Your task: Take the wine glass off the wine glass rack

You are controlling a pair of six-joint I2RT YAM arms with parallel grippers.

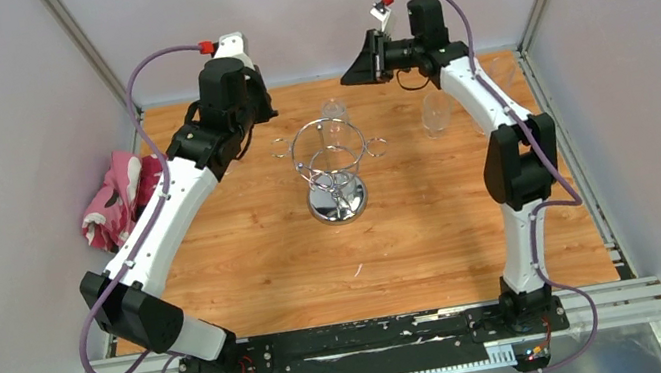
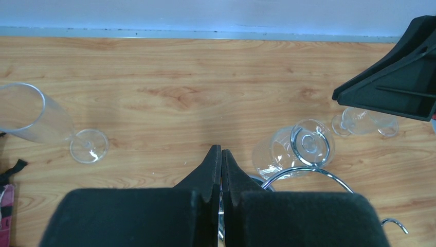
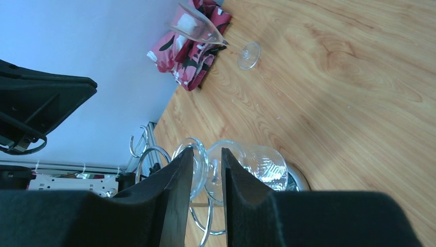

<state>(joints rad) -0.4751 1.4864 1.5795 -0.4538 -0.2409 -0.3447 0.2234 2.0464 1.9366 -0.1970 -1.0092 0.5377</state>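
The chrome wine glass rack (image 1: 332, 161) stands mid-table on its round mirrored base. A clear wine glass (image 1: 333, 113) hangs upside down from a loop on its far side. It also shows in the left wrist view (image 2: 275, 152) and the right wrist view (image 3: 259, 162). My right gripper (image 1: 356, 71) hovers behind and right of that glass. Its jaws (image 3: 207, 152) are a little apart and empty, and the glass's stem and foot show through the gap. My left gripper (image 1: 261, 109) is left of the rack, shut and empty (image 2: 221, 152).
A flute glass (image 2: 31, 118) stands upright on the wood at the left. A pink patterned cloth (image 1: 120, 196) lies at the left wall. Another clear glass (image 1: 436, 113) stands right of the rack. Grey walls close in three sides.
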